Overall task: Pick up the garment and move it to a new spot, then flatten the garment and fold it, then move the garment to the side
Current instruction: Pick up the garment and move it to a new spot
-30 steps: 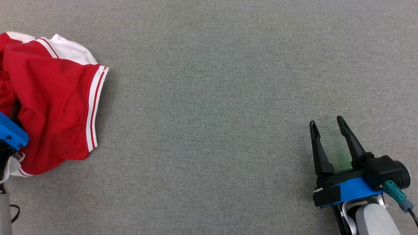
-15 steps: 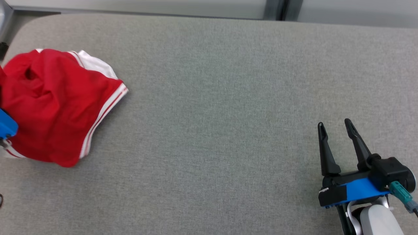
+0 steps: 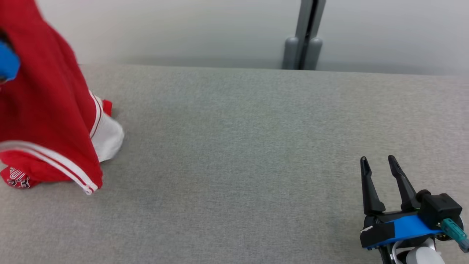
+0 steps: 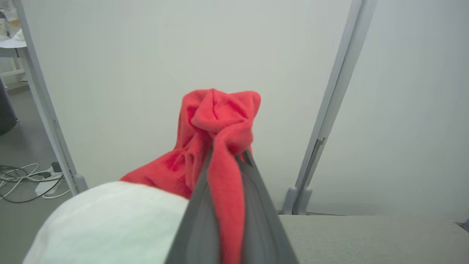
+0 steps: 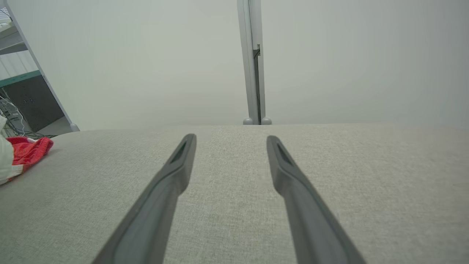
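the left tool (image 4: 226, 156) is clamped on a bunched fold of the red garment (image 3: 47, 121). the right tool (image 3: 377, 159) is spread wide and holds nothing. the risk is that the small pinch slips if the striped hem (image 3: 55, 157) drags on the bench (image 3: 238, 146). the garment hangs at the bench's left end, with its long axis near vertical and its hem down, touching the surface.

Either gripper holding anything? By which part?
Left gripper is shut on the red garment, pinching a bunched red fold; which part of it cannot be told. Right gripper open, holding nothing.
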You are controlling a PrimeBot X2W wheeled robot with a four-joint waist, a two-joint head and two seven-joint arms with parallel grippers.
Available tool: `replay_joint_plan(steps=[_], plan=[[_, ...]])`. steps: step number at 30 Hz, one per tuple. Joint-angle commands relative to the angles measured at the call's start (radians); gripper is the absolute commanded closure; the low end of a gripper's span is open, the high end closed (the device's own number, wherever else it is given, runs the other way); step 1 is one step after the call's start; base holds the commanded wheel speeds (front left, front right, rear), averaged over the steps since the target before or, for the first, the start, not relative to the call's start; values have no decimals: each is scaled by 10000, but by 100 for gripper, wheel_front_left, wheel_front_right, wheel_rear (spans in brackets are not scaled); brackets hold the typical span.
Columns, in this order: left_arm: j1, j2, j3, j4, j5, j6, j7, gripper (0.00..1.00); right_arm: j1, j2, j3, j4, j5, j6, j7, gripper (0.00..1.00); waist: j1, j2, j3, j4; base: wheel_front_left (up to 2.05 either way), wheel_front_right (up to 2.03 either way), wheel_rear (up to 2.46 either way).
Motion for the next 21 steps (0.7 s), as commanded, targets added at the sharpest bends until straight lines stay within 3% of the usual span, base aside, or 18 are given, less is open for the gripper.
replay_joint_plan(steps=[1,11,21], plan=[[-415,-215,-254,-205,-74,-108,55,100,146,-47,-56,-2,47,1,-42,0,2,0,-247,-256,0,0,0],[-1934,-1308,-1533,-436,-171,-472,-83,100,124,-47,186,-60,190,1,-41,0,2,0,-360,-1514,0,0,0],[-1022,-2230,-2519,269,-273,-712,-749,100,-197,-46,733,-147,444,1,-42,0,2,0,53,-2762,0,0,0]])
